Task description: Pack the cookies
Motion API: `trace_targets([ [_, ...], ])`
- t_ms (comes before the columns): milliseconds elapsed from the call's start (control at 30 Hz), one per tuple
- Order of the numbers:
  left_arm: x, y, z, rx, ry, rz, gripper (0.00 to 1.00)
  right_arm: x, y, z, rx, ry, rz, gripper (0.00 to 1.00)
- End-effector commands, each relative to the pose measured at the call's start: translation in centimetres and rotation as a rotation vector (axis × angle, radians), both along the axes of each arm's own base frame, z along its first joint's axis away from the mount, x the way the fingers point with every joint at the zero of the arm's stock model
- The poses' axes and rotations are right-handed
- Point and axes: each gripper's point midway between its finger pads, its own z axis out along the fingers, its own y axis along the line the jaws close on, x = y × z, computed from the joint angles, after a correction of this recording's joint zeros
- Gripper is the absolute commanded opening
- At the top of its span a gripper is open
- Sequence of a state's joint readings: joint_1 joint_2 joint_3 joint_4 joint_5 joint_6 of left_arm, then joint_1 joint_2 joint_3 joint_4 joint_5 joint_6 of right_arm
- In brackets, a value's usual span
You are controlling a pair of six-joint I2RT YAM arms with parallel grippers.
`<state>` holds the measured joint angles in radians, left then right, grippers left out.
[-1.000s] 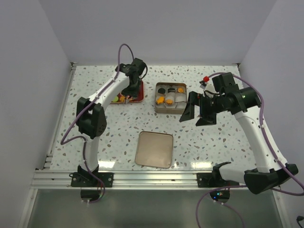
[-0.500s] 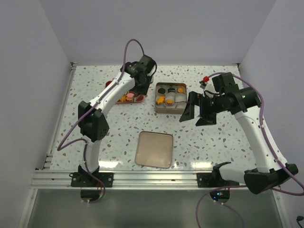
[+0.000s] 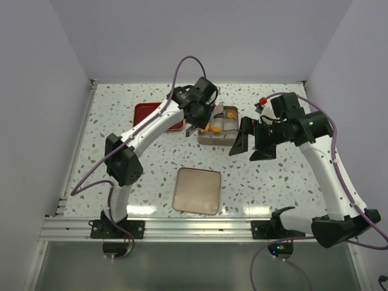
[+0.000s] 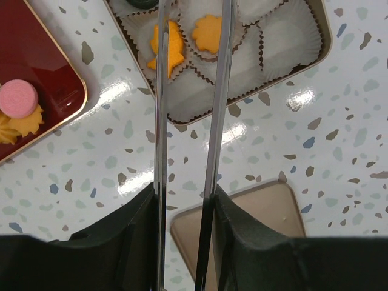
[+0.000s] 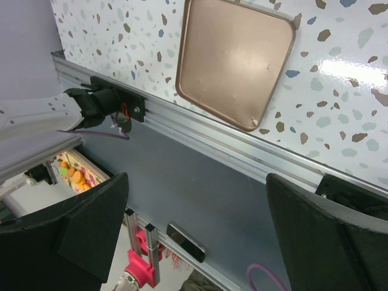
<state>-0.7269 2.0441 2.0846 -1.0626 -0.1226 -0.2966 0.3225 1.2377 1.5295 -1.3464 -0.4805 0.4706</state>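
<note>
My left gripper [image 3: 203, 123] hangs over the near left part of the open tin [image 3: 234, 137]. In the left wrist view its two thin metal fingers [image 4: 161, 109] stand apart, and the gripper [image 4: 194, 12] runs off the top edge, so its tips are hidden. Between the fingers, two orange cookies [image 4: 207, 33] lie in white paper cups in the tin [image 4: 326, 42]. A black cookie [image 4: 143, 3] is at the top edge. A pink cookie [image 4: 18, 98] and a yellow one [image 4: 17, 124] lie on the red tray [image 4: 42, 66]. My right gripper [image 3: 251, 145] is wide open and empty, right of the tin.
The tin's lid [image 3: 197, 191] lies flat near the front edge; it also shows in the left wrist view [image 4: 260, 218] and the right wrist view [image 5: 233, 60]. The red tray [image 3: 148, 113] is left of the tin. The right gripper [image 5: 197, 177] looks past the table's front rail [image 5: 200, 130].
My left arm has swung right, from over the red tray to over the tin. The right arm has not moved.
</note>
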Motion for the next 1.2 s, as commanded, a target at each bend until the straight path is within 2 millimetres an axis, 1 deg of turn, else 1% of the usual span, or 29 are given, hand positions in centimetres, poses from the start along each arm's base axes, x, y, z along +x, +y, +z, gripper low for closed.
trace_targets([
  [0, 0.6, -2.7, 1.6, -0.098, -0.04, -0.017, 0.34, -0.1, -0.1, 1.0, 0.003, -0.045, 0.004, 0.99],
  [167, 0.4, -4.5, 0.7, -0.13, -0.021, -0.041, 0.33, -0.1, -0.2, 1.0, 0.0, -0.047, 0.003, 0.99],
  [267, 0.5, -5.2, -0.3, -0.133, -0.005, -0.042, 0.34, -0.2, -0.2, 1.0, -0.001, -0.047, 0.003, 0.99],
  [467, 0.7, -6.4, -1.5, -0.153, 0.013, -0.041, 0.34, -0.1, -0.2, 0.9, -0.002, -0.047, 0.004, 0.99],
  [667, 0.8, -7.1, -2.4, -0.165, 0.031, -0.045, 0.35, -0.1, -0.2, 0.8, -0.004, -0.043, 0.005, 0.99],
  [767, 0.8, -7.2, -2.9, -0.162, 0.037, -0.043, 0.36, -0.1, -0.2, 0.8, -0.001, -0.043, 0.006, 0.99],
  [867, 0.9, -7.3, -3.4, -0.159, 0.043, -0.04, 0.4, -0.1, -0.2, 0.7, -0.002, -0.04, 0.006, 0.99],
  [1067, 1.0, -7.5, -3.6, -0.16, 0.043, -0.039, 0.46, -0.2, -0.2, 0.6, -0.004, -0.036, 0.009, 0.99],
  [1167, 1.1, -7.5, -3.6, -0.159, 0.044, -0.039, 0.47, -0.2, -0.2, 0.5, -0.003, -0.036, 0.01, 0.99],
])
